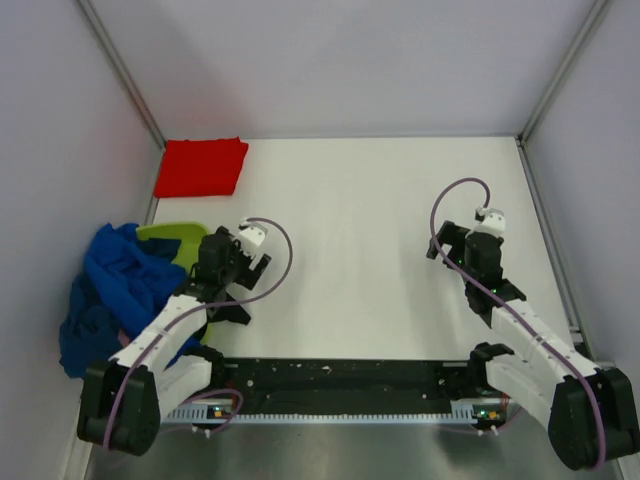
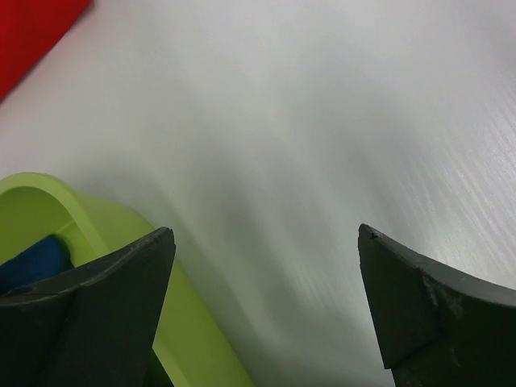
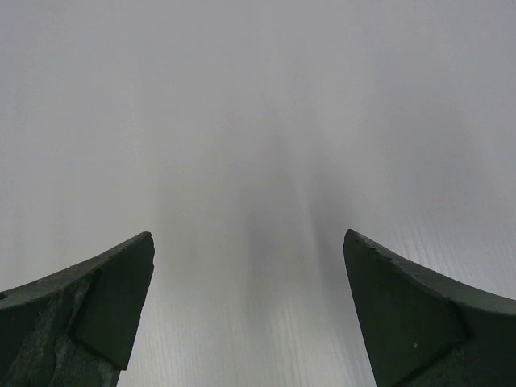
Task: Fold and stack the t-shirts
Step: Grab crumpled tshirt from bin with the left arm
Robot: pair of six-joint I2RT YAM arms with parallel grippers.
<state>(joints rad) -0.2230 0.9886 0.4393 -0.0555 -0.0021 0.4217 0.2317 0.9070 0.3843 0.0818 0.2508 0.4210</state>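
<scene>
A folded red t-shirt (image 1: 202, 167) lies flat at the table's far left corner; its corner also shows in the left wrist view (image 2: 28, 32). A heap of royal blue t-shirts (image 1: 110, 290) spills out of the lime green basket (image 1: 170, 238) at the left edge; a bit of blue cloth (image 2: 32, 262) shows inside the basket (image 2: 105, 234). My left gripper (image 1: 225, 262) hangs open and empty over the basket's right rim, above bare table (image 2: 266, 266). My right gripper (image 1: 478, 243) is open and empty over bare table (image 3: 248, 266) on the right. A black cloth hangs over the basket's right side.
Grey walls with metal posts close the table (image 1: 380, 250) at the back and sides. A black rail (image 1: 340, 385) with the two arm bases runs along the near edge. Purple cables loop over both wrists.
</scene>
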